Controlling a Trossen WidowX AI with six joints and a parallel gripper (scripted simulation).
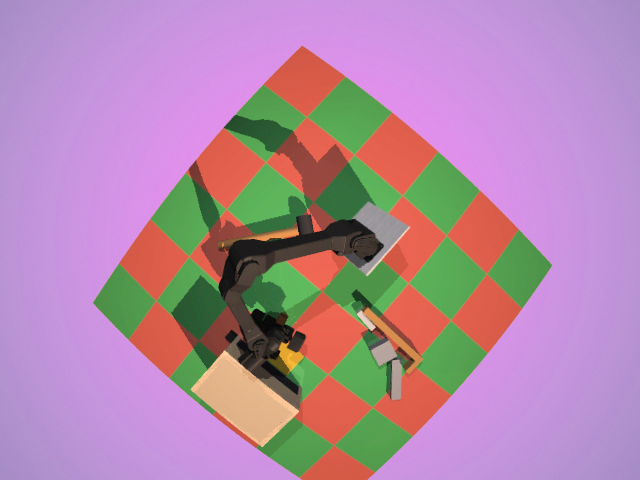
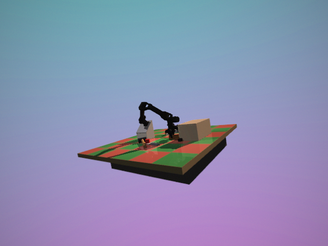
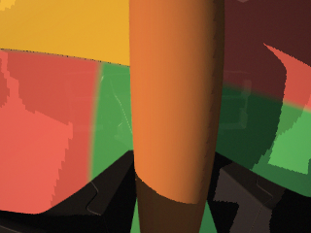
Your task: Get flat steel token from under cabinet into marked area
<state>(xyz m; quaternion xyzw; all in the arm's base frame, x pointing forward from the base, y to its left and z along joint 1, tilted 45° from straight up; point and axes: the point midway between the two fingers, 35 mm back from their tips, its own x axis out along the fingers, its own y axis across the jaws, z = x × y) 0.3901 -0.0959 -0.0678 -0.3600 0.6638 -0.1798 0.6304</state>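
Note:
The cabinet is a tan box near one table edge. The steel token is not visible in any view. The marked area is a yellow patch in front of the cabinet, partly covered by the arm. My gripper is low in front of the cabinet, beside the yellow patch. It is shut on a round orange handle, which runs between both fingers in the wrist view. The far end of the handle is out of the wrist view.
A hammer-like tool with an orange handle and black head lies behind the arm. An orange L-shaped bar lies to the right, beside a white block and grey blocks. A grey slanted panel stands near the arm's base.

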